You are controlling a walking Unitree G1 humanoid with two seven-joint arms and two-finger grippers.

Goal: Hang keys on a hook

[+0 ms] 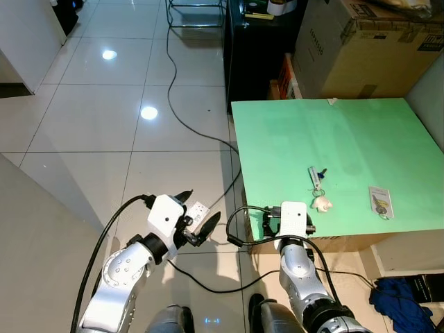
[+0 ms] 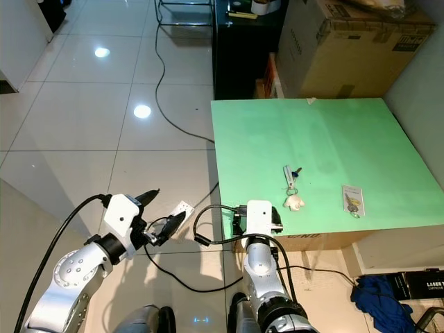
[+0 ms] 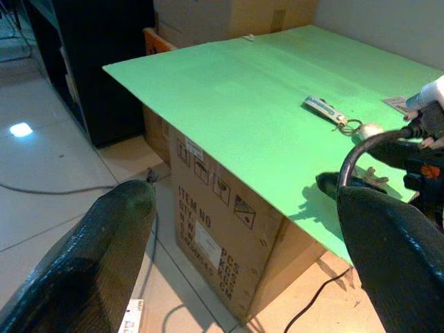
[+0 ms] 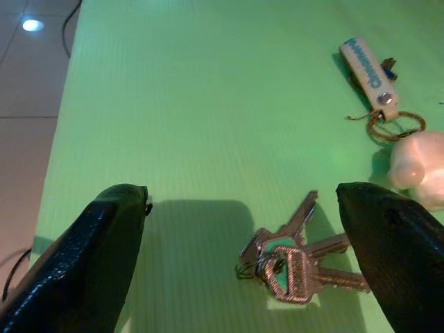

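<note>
Right gripper (image 4: pixel 243 229) poised over keys (image 4: pixel 291 260).
Fingers spread wide above the green table (image 1: pixel 291 139); left gripper (image 1: pixel 198 218) hangs apart over floor.

Count on the green tabletop (image 1: pixel 361 132): three things.

Near its front edge lay one bunch of silver keys (image 4: pixel 291 260), one strap keychain (image 1: pixel 316 178) with a pale charm, and one small card with a ring (image 1: pixel 381 202). One large cardboard box (image 1: pixel 368 48) stood behind its far edge, two cables (image 1: pixel 182 118) crossed the floor.
</note>
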